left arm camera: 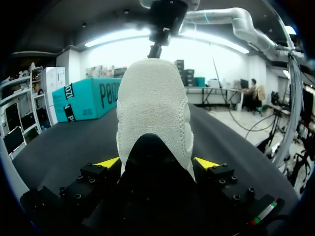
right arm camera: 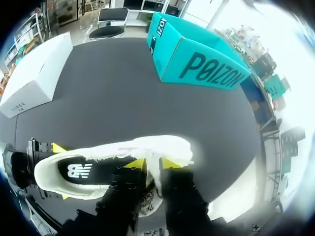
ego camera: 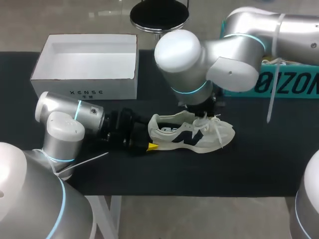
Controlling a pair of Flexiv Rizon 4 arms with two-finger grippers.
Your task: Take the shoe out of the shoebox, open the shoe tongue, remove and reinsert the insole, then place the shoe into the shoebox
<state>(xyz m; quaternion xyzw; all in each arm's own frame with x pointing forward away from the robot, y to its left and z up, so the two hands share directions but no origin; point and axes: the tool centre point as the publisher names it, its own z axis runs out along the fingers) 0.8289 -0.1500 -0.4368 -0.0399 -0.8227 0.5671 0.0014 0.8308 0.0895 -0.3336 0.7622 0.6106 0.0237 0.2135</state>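
Left gripper point(left arm camera: 157, 163) clamps one shoe point(left arm camera: 152, 108) | right gripper point(right arm camera: 152, 163) pinches its tongue point(right arm camera: 153, 155) | one shoebox point(ego camera: 84, 88)

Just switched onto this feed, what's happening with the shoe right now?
The shoe lies on the table, out of the open white shoebox, which looks empty. The left gripper has its fingers on either side of the heel, holding it steady. The right gripper is above the shoe and appears to pinch the tongue. The dark insole is inside the shoe.
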